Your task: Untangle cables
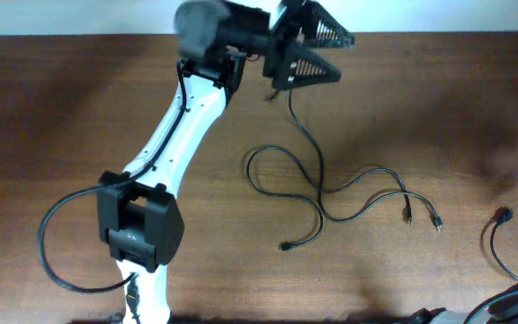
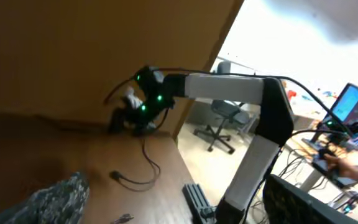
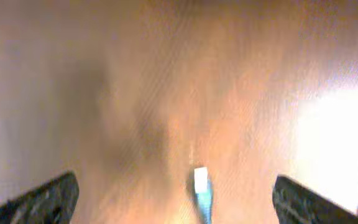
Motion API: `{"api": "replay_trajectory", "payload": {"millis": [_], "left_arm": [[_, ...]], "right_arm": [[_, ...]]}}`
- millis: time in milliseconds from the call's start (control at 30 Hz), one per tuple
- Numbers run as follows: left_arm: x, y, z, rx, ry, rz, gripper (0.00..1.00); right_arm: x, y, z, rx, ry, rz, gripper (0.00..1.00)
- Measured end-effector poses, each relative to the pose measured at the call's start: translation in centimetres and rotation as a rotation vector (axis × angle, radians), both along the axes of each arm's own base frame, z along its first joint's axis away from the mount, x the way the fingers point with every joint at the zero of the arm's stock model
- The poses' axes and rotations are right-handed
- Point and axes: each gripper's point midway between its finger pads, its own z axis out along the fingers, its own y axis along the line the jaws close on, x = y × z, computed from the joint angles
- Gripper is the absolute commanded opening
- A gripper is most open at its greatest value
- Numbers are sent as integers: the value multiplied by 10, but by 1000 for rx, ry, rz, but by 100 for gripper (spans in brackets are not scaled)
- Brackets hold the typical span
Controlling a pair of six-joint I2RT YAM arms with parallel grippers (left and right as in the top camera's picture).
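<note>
Left tool (image 1: 346, 58): out over the far middle of the tabletop (image 1: 52, 108), at the end of my stretched white arm (image 1: 183, 126). From overhead its two fingers stand apart, so it is open. One cord lies on the tabletop beneath it. Part of the cord is hidden there, but it is not caught.

Cables (image 1: 319, 171): thin black cords on the middle of the tabletop, to the right of that arm. The cord from beneath the tool runs toward the near side and crosses the others in a loose tangle of loops, one of them bulging left. Two strands trail right and end in gold-dark plugs (image 1: 408, 216) that lie near each other without touching. Another strand curls nearward and ends in a dark plug (image 1: 284, 245). A lone cord (image 1: 491, 241) lies well apart by the right edge, its plug end pointing far.

Right tool (image 3: 175, 180): the wrist view is badly blurred. The fingers sit in the two bottom corners, spread wide and gripping nothing. A whitish plug (image 3: 200, 182) shows between them and touches neither, with brown wood behind it.
</note>
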Motion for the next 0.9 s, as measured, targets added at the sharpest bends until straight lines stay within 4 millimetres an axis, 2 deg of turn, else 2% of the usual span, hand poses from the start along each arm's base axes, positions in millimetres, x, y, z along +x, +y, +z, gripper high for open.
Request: {"api": "replay_trajectory", "payload": {"millis": [33,67,100,133,167,200,233,267,300,400,467,500,567,600,667,700,733,767,800,833,867,900], "left_arm": [[-2,8,8,-3,-11,13,77],[3,14,8,8,19,31,75],[13,26,8,21,56,62,75],[21,38,8,28,78,93,76],[30,50,8,33,94,123,76],[36,58,8,33,103,146,75],[44,68,3,37,123,172,75],[59,86,-11,48,174,216,75],[69,99,-26,57,227,247,71],[99,144,-134,67,577,385,70],[101,165,-212,49,828,497,69],[99,168,-234,36,903,544,68],[107,170,-248,16,924,615,66],[110,171,-261,36,999,648,66],[106,174,-309,168,1189,784,75],[93,175,-337,303,1240,908,90],[78,173,-334,467,1018,1074,98],[72,176,-324,548,895,1158,100],[63,180,-303,621,735,1254,100],[59,176,-265,613,548,1319,100],[54,182,-248,623,469,1368,99],[52,188,-247,645,456,1390,99]], "right_arm": [[-6,20,-11,115,-3,-49,99],[-6,31,-12,158,-31,-64,99],[-16,52,-10,193,-53,-77,99],[-22,62,-1,169,-92,-81,99],[-35,81,8,142,-135,-91,99],[-46,96,9,133,-155,-97,99],[-54,107,5,134,-166,-112,99],[-67,124,-6,142,-172,-134,99],[-73,131,-11,140,-179,-141,99],[-73,129,-9,110,-205,-142,99],[-76,122,-9,95,-199,-202,99],[-79,119,-10,94,-195,-244,99],[-83,112,-10,94,-196,-340,99],[-85,110,-10,92,-193,-355,99],[-89,106,-11,76,-179,-390,99],[-91,105,-13,71,-175,-399,99],[-92,105,-17,67,-170,-405,99],[-94,106,-21,71,-162,-408,99],[-95,106,-23,68,-154,-412,99],[-101,103,-27,46,-131,-431,99],[-107,99,-36,17,-108,-454,100],[-112,98,-44,4,-89,-466,96]]}}
